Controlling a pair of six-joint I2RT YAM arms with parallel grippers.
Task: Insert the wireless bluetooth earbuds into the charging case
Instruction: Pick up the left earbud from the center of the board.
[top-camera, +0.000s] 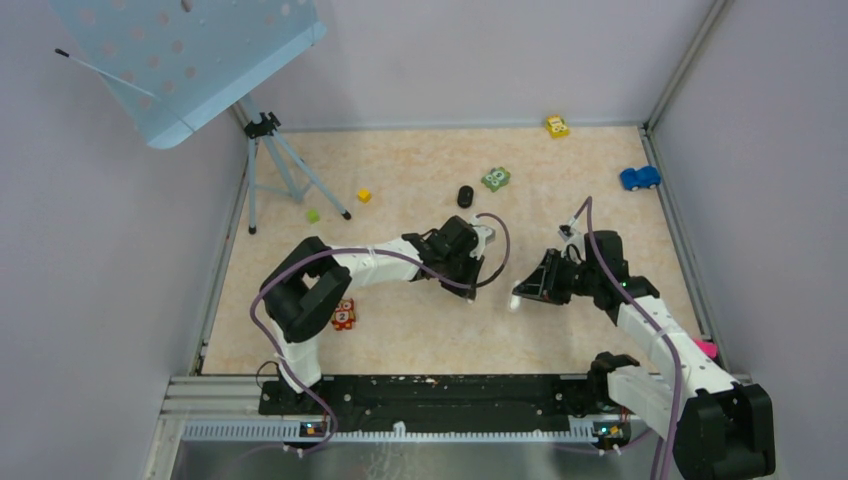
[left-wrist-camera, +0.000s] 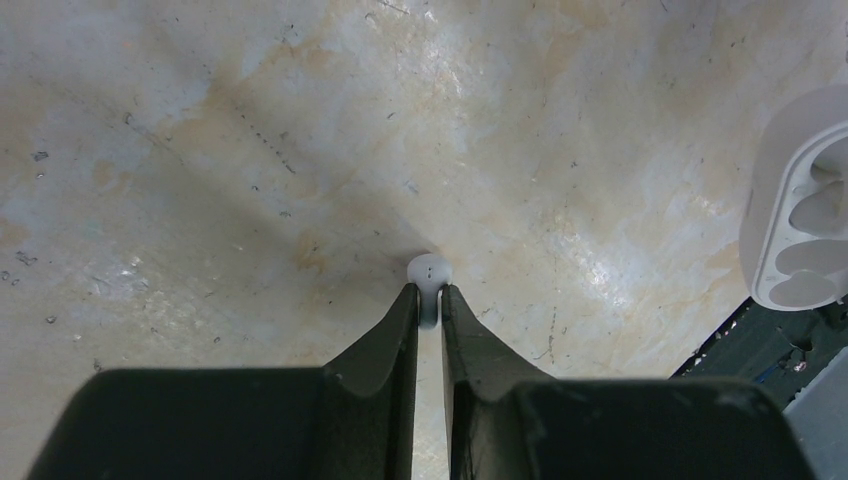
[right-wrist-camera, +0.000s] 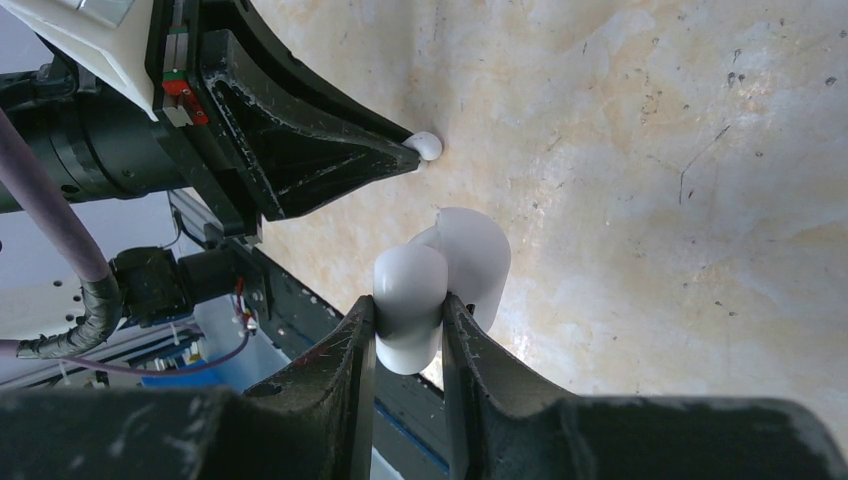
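My left gripper (left-wrist-camera: 430, 297) is shut on a tiny white earbud (left-wrist-camera: 428, 270), whose round head sticks out past the fingertips just above the table. In the top view the left gripper (top-camera: 468, 282) is at mid-table. My right gripper (right-wrist-camera: 410, 310) is shut on the white charging case (right-wrist-camera: 445, 270), held open and tilted. The case shows at the right edge of the left wrist view (left-wrist-camera: 800, 215), its sockets facing the camera. In the right wrist view the earbud (right-wrist-camera: 427, 146) hangs a short way beyond the case. The right gripper (top-camera: 520, 294) faces the left one. No other white bud shows.
A small black object (top-camera: 465, 195), a green toy (top-camera: 495, 178), a yellow cube (top-camera: 364, 195) and a green ball (top-camera: 313, 215) lie farther back. A tripod (top-camera: 270, 165) stands back left. A blue car (top-camera: 640, 177), a yellow toy (top-camera: 557, 126) and a red toy (top-camera: 344, 314) lie around.
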